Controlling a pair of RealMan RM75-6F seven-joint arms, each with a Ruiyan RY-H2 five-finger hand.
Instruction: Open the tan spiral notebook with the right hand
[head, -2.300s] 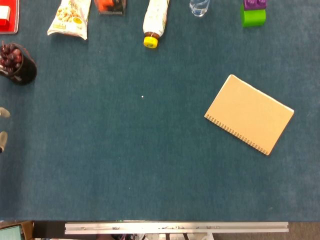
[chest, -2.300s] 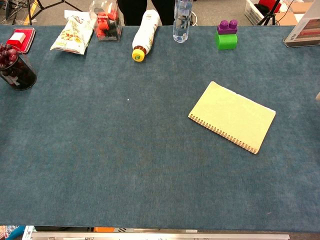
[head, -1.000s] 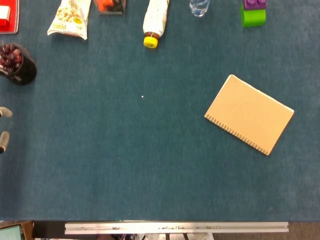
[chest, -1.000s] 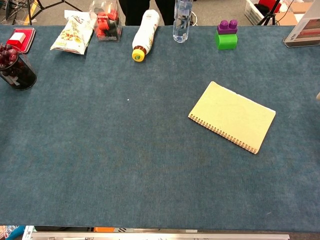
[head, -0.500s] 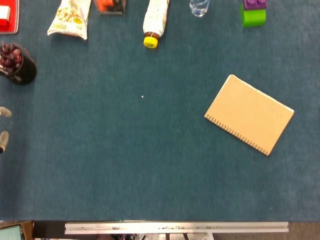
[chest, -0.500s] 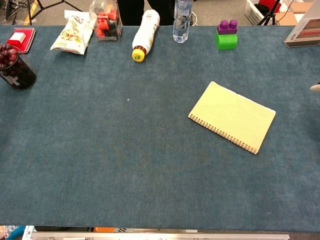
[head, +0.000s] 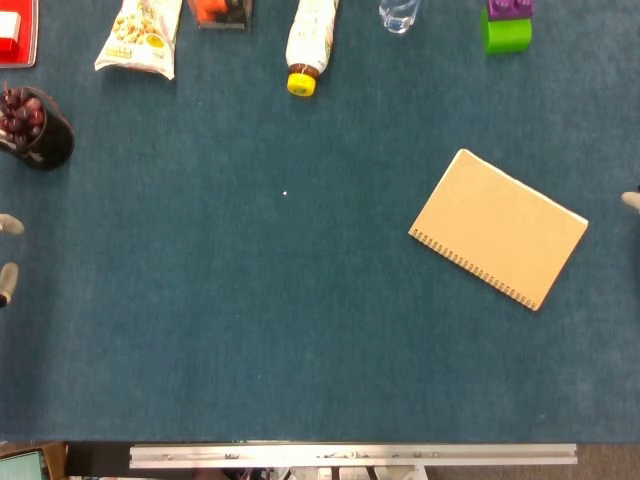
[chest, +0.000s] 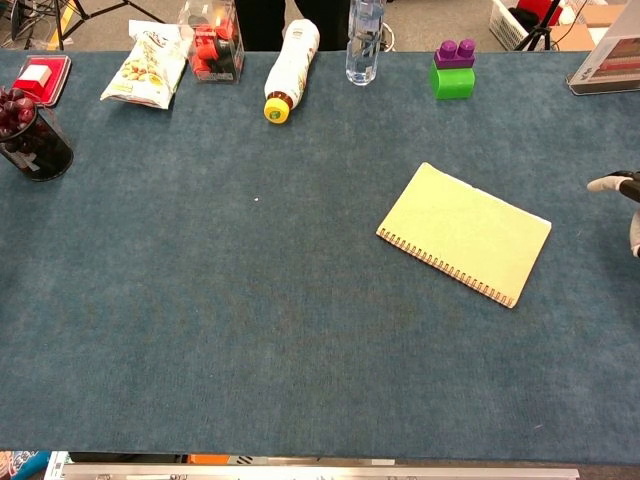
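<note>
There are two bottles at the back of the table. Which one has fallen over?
The white bottle with the yellow cap is lying on its side, cap pointing toward the robot. The clear bottle beside it stands upright.

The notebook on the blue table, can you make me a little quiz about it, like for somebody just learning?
1. True or false: the tan spiral notebook is already open.
2. Which edge holds its spiral binding? A) the edge nearest the robot B) the far edge C) it has none
3. Fill in: the right hand is just coming in at the table's ____ edge, its fingers not yet touching the notebook.

Key:
1. False; its cover lies flat and closed.
2. A.
3. Right.
</note>
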